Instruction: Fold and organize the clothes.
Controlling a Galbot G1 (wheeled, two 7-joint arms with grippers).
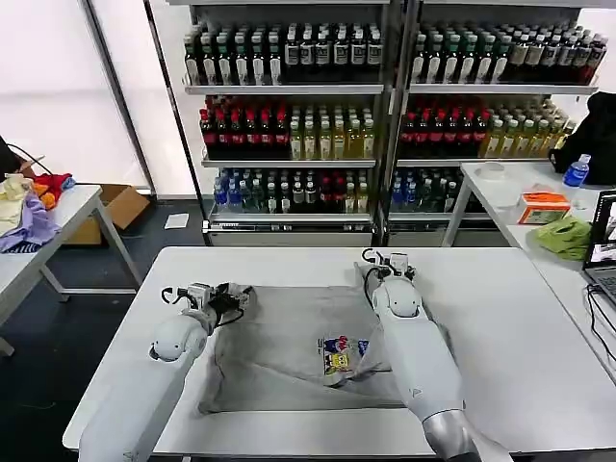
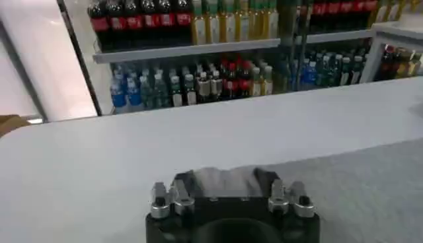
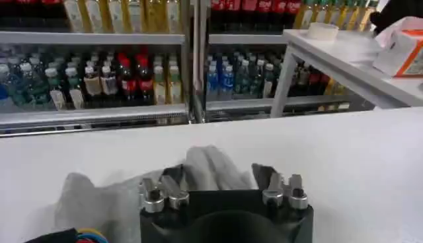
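Shelving point(image 1: 385, 106) of drink bottles across my far wall, white desk point(image 1: 539, 318) below, grey T-shirt point(image 1: 289, 346) spread at its middle, left tool point(image 1: 234, 298) and right tool point(image 1: 377, 262) each pinching a far corner.

Pale grey rounded arm shells; black left claw point(image 2: 227, 179), right claw point(image 3: 220, 177); silver finger screws.

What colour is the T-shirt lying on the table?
Light grey T-shirt, with a small multicoloured chest print; the head view shows it best.
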